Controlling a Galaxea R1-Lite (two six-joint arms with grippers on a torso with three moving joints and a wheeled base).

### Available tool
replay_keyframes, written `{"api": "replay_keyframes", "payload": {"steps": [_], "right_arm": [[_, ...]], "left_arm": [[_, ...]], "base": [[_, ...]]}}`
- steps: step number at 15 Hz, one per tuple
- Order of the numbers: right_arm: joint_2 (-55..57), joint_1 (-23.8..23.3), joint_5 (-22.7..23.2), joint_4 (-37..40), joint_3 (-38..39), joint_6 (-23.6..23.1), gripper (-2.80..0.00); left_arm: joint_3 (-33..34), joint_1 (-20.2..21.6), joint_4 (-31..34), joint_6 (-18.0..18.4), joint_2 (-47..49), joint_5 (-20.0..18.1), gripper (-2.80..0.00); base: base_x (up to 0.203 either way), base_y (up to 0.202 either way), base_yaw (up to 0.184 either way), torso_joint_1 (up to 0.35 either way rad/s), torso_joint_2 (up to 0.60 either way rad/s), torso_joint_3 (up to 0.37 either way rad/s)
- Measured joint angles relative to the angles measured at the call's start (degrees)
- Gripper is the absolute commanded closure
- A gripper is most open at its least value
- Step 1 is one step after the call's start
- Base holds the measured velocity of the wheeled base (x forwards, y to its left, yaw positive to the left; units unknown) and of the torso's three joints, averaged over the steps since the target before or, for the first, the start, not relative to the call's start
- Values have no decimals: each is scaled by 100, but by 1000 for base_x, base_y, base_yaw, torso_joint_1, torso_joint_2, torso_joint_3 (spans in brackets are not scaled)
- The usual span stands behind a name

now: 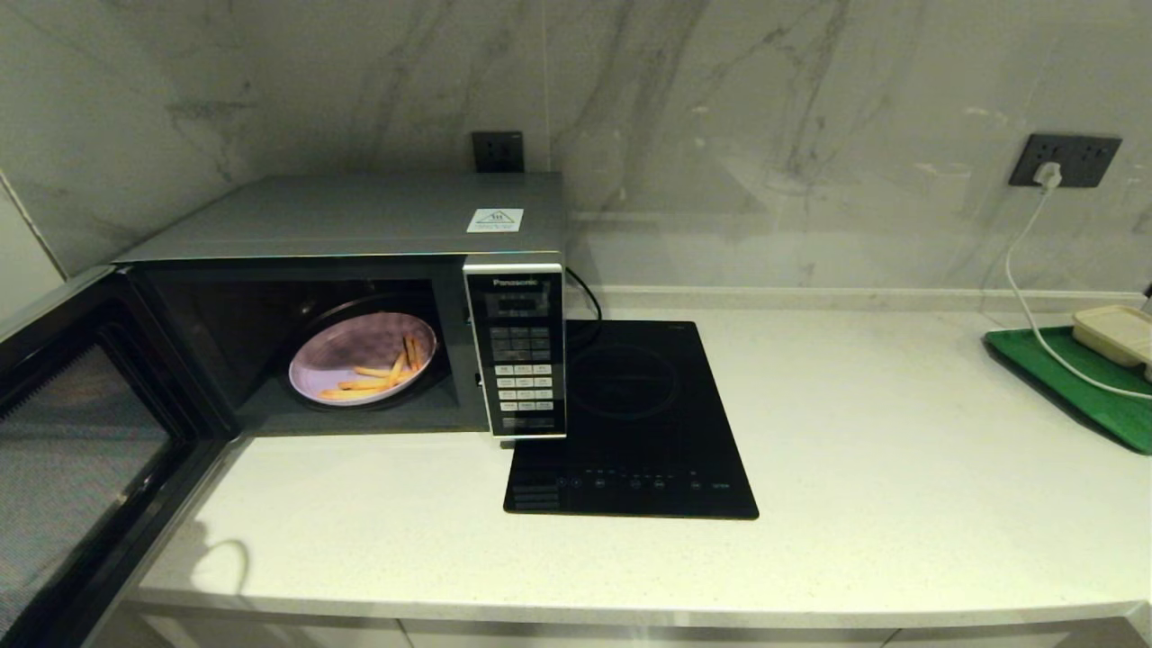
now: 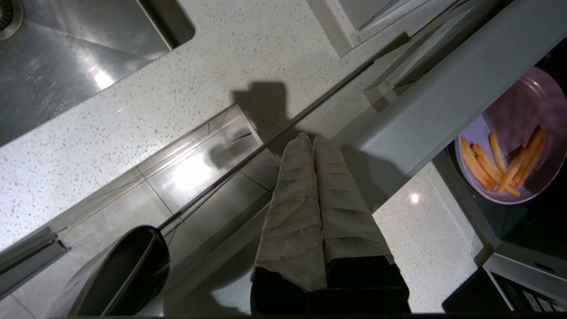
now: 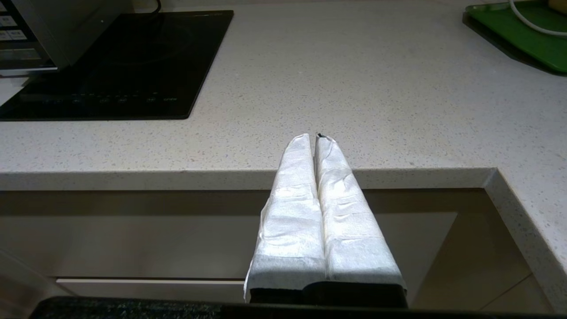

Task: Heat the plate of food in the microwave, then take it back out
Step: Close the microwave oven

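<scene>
The silver-grey Panasonic microwave (image 1: 360, 216) stands at the left of the counter with its dark glass door (image 1: 81, 450) swung wide open. Inside its cavity sits the lilac plate of food (image 1: 363, 358) with thin orange fries; the left wrist view also shows that plate (image 2: 518, 146). My left gripper (image 2: 310, 138) is shut and empty, hovering beside the open door's edge, apart from the plate. My right gripper (image 3: 315, 136) is shut and empty, held low at the counter's front edge, right of the hob. Neither gripper appears in the head view.
A flat black induction hob (image 1: 630, 423) lies right beside the microwave. At the far right a green tray (image 1: 1080, 387) bears a beige lidded box (image 1: 1116, 331), crossed by a white cable from a wall socket. A steel sink (image 2: 66, 57) lies left of the microwave.
</scene>
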Motion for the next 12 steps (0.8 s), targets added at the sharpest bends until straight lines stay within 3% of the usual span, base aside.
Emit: {"api": "replay_keyframes", "payload": {"steps": [7, 12], "right_arm": [[0, 0, -1, 1, 0, 0, 0], [-1, 0, -1, -1, 0, 0, 0]], "left_arm": [[309, -181, 4, 8, -42, -38, 0], [565, -989, 4, -153, -372, -33, 0]], "base": [[0, 0, 0, 0, 0, 0], [0, 0, 0, 0, 0, 0]]}}
